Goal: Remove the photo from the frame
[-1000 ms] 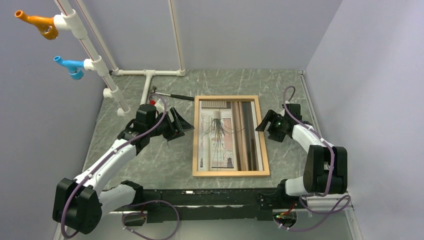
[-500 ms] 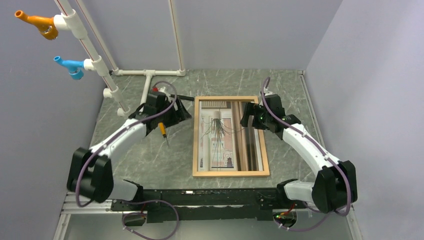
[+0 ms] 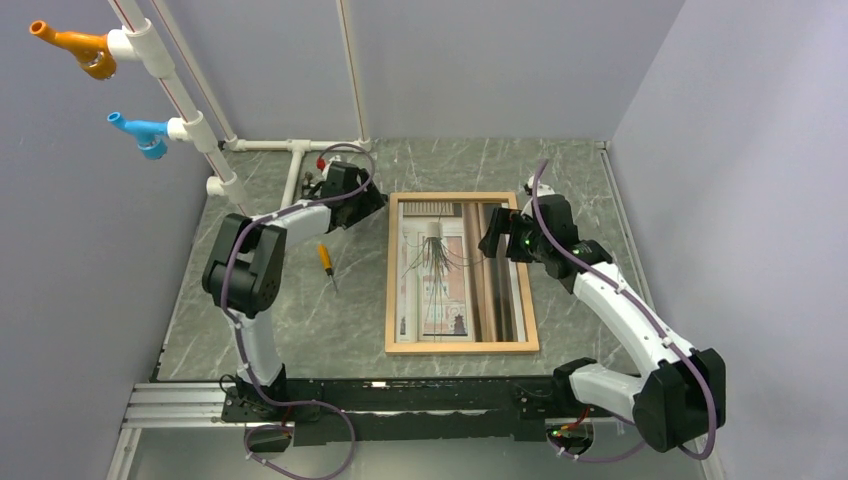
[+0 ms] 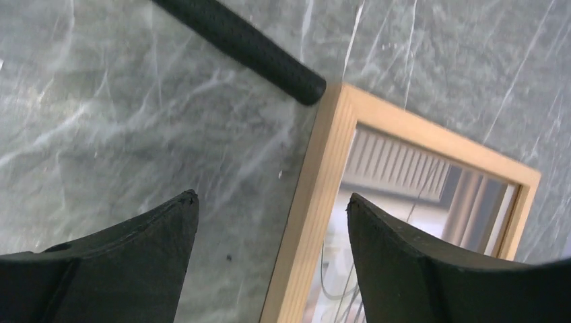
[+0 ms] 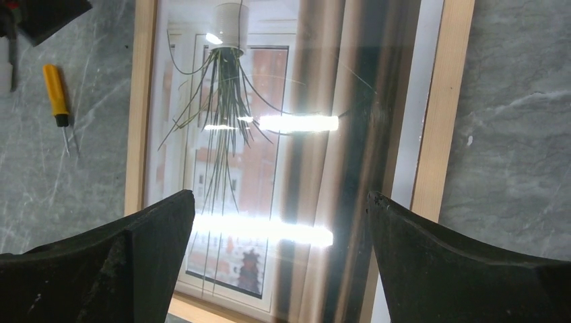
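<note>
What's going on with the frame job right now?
Both arms are at the far end of the frame, which lies flat on the table with the photo still inside. The left gripper is open over the far-left corner. The right gripper is open above the far-right part of the photo. Neither holds anything. A yellow-handled screwdriver lies on the table left of the frame, untouched.

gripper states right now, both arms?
Left gripper: open, empty, over the frame corner.
Right gripper: open, empty, over the photo.
</note>
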`<state>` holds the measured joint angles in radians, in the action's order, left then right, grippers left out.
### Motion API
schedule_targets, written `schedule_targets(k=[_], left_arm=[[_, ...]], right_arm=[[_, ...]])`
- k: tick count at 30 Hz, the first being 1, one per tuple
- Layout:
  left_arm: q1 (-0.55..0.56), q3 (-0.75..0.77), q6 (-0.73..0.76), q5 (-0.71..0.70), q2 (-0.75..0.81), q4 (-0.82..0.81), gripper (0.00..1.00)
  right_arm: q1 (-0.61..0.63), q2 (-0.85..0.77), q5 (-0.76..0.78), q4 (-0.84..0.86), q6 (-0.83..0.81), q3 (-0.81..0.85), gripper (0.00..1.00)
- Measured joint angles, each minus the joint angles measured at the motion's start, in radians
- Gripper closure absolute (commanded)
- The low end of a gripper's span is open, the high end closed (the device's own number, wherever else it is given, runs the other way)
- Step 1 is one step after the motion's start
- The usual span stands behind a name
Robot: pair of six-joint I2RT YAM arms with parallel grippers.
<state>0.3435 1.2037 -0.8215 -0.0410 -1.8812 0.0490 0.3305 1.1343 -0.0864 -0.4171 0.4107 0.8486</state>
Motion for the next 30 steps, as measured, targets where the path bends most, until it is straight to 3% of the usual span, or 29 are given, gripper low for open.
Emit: schedule_targets(k=[4, 10, 16, 24, 30], left_arm=[[-0.010, 0.060, -0.036, -0.035, -0.090, -0.072, 0.15], [-0.061, 0.173, -0.144, -0.013, -0.253, -0.225, 0.05], [-0.121, 0.401, -0.264, 0.056, -0.442, -0.319, 0.06], [-0.161, 0.681, -0.325, 0.145, -0.637, -0.335, 0.06], [-0.165, 0.691, -0.254, 0.196, -0.619, -0.275, 0.05]], right_arm=[[-0.010, -0.022, -0.001, 0.005, 0.001, -0.017, 0.00], [-0.055, -0.011, -0.020, 0.023, 0.012, -0.041, 0.00], [-0.111, 0.035, -0.043, 0.031, 0.016, -0.042, 0.00], [-0.162, 0.098, -0.067, 0.029, 0.019, -0.041, 0.00], [-0.222, 0.158, -0.070, 0.019, 0.019, -0.030, 0.00]])
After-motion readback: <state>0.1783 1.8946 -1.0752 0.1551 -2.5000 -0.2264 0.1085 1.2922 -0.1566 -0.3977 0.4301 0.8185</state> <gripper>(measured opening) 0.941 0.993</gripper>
